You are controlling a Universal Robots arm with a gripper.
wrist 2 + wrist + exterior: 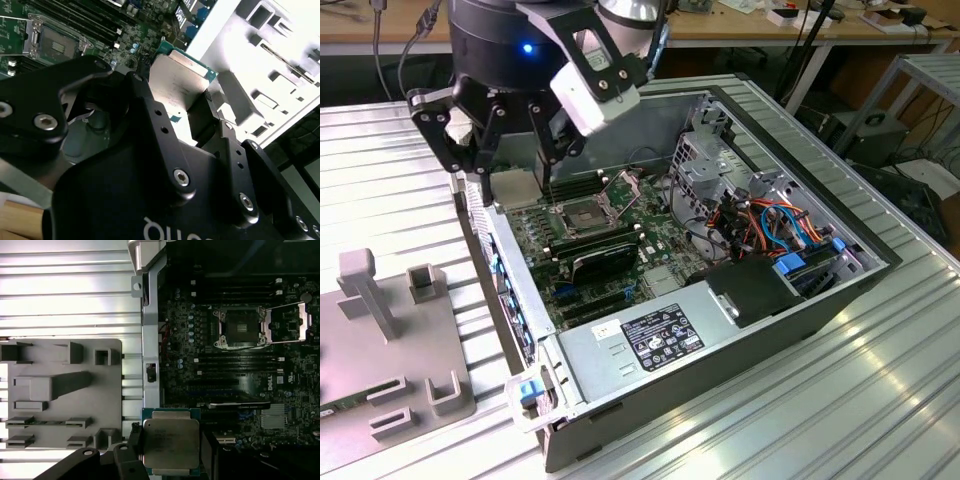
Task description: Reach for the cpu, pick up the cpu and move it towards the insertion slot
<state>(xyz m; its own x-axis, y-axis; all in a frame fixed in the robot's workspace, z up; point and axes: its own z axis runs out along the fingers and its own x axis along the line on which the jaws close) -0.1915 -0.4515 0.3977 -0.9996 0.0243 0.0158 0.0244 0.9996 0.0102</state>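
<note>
Above the left wall of the open grey computer case (740, 330), the black multi-fingered tool (167, 460) hangs, its fingers (150, 115) closed on the small flat square cpu with a silvery lid and green edge (170, 442). The cpu is held clear of the green motherboard (610, 270), over the case wall in the first wrist view. The square insertion slot with a silvery metal frame and dark centre (240, 327) lies well apart from the cpu, its frame flap swung open. A pale grey moulded fixture plate (60, 390) rests on the ribbed metal bench (840, 400) beside the case.
</note>
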